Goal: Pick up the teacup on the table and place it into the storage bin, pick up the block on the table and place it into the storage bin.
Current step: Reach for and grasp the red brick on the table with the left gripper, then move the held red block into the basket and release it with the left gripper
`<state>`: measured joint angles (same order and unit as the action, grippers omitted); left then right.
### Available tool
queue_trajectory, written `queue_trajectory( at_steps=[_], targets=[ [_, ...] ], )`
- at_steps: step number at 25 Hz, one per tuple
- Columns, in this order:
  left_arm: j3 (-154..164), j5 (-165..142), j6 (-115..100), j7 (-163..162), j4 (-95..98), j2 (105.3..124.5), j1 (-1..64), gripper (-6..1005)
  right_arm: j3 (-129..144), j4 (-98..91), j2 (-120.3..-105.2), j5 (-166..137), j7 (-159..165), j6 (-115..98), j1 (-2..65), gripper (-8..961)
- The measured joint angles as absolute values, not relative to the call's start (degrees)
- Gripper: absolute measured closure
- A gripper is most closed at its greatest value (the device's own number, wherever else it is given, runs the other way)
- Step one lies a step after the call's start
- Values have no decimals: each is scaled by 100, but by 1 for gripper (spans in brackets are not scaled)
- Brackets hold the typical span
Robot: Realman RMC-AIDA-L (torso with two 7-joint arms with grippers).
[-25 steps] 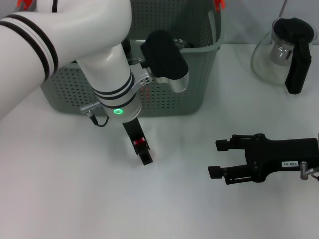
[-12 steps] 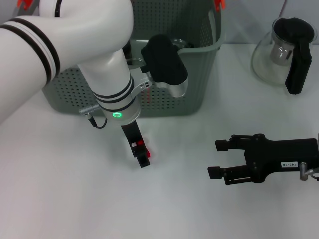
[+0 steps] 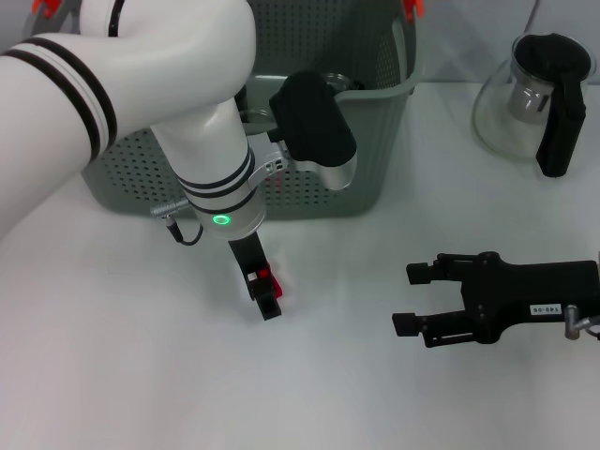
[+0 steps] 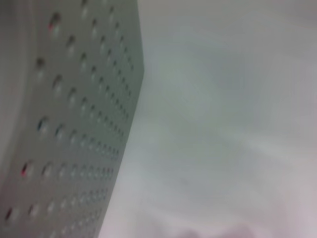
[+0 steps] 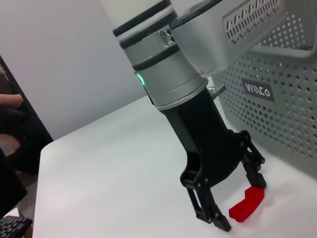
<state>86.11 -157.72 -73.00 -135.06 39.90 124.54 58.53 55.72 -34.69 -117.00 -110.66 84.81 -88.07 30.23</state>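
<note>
The block (image 3: 272, 279) is small and red and lies on the white table in front of the storage bin (image 3: 375, 141). My left gripper (image 3: 265, 292) points down at it. In the right wrist view the left gripper (image 5: 240, 204) is open, with its black fingertips (image 5: 214, 219) low at the table on either side of the block (image 5: 247, 207). The bin also shows in the left wrist view (image 4: 74, 124) and in the right wrist view (image 5: 277, 99). No teacup shows on the table. A glass rim (image 3: 339, 82) shows inside the bin, partly hidden by my left arm. My right gripper (image 3: 407, 298) is open and empty at the right.
A glass teapot (image 3: 534, 94) with a black handle stands at the back right. The bin's front wall is close behind my left gripper. Bare white table (image 3: 356, 375) lies between the two grippers and toward the front.
My left wrist has come down a little over the red block. The right arm has not moved.
</note>
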Motion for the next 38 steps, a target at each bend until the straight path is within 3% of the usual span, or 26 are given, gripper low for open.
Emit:
queue_trajectory(
  at_steps=[23, 28, 38],
  targets=[
    [8622, -15750, -7397, -13440, 4045, 12463, 5881, 237, 5565, -3472, -11699, -11037, 8481, -8807, 3031, 39],
    [8628, -15745, -7799, -13438, 4410, 12463, 5847, 323, 5563, -3472, -11690, -11030, 8481, -8807, 3026, 38],
    [7792, -15203, -9931, -13387, 6940, 12453, 4859, 337, 5483, -3484, -11662, -11021, 8488, -8854, 3074, 39]
  ],
)
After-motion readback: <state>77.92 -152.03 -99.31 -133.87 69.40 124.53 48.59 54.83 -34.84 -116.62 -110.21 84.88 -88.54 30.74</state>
